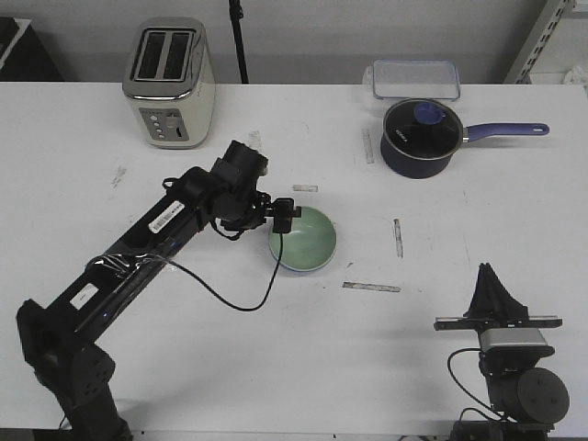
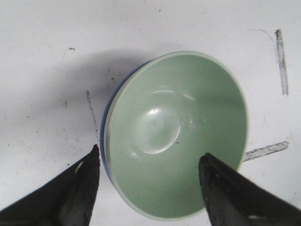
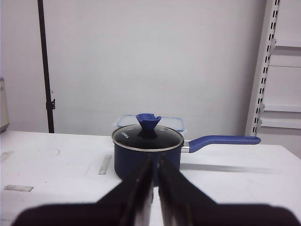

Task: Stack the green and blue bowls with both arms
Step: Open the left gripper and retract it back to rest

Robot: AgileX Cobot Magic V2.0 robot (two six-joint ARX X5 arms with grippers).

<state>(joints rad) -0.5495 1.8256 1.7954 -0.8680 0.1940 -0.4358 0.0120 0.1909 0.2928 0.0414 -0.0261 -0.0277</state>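
Green bowl point(image 2: 176, 136): mid-table, nested in the blue bowl point(image 2: 107, 141), of which you see only a sliver of rim beneath it; the stack looks made. Left gripper point(image 2: 150, 188): over the bowls, fingers spread either side of the near rim, gripping nothing as far as shows; you likely need only lift it clear without nudging the stack. Right gripper point(image 3: 154, 188): parked at the table's near edge, fingers pressed together, facing the saucepan point(image 3: 147, 149).
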